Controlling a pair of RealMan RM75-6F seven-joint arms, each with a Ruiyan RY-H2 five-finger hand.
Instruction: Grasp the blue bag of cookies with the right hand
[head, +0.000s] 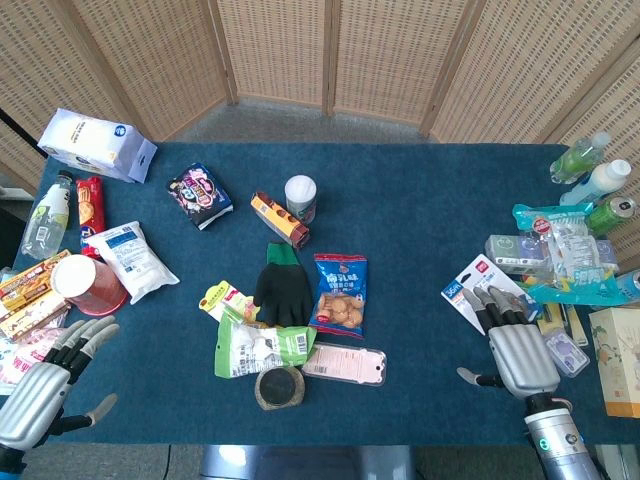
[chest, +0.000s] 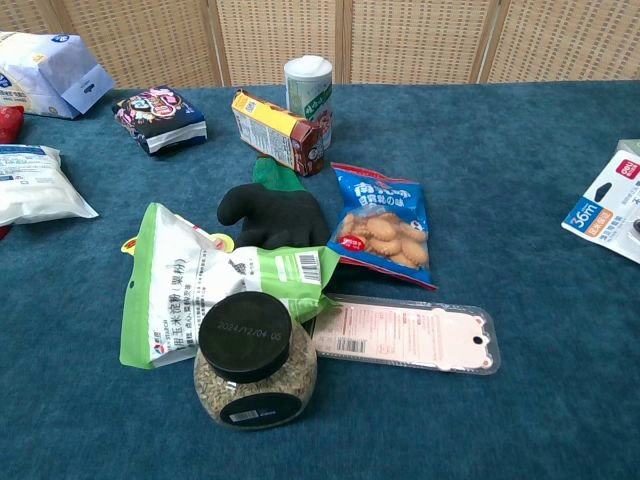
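Observation:
The blue bag of cookies (head: 339, 292) lies flat in the middle of the blue table, picture side up, and shows in the chest view too (chest: 383, 222). A black glove (head: 282, 288) touches its left edge. My right hand (head: 517, 345) hovers over the cloth at the front right, far to the right of the bag, fingers apart and holding nothing. My left hand (head: 45, 383) hovers at the front left corner, fingers spread and empty. Neither hand shows in the chest view.
A pink flat package (head: 344, 364) lies just in front of the cookies, with a green-white pouch (head: 258, 347) and a black-lidded jar (head: 277, 387) to its left. An orange box (head: 279, 218) and white can (head: 300, 198) stand behind. Bottles and packets (head: 565, 250) crowd the right edge.

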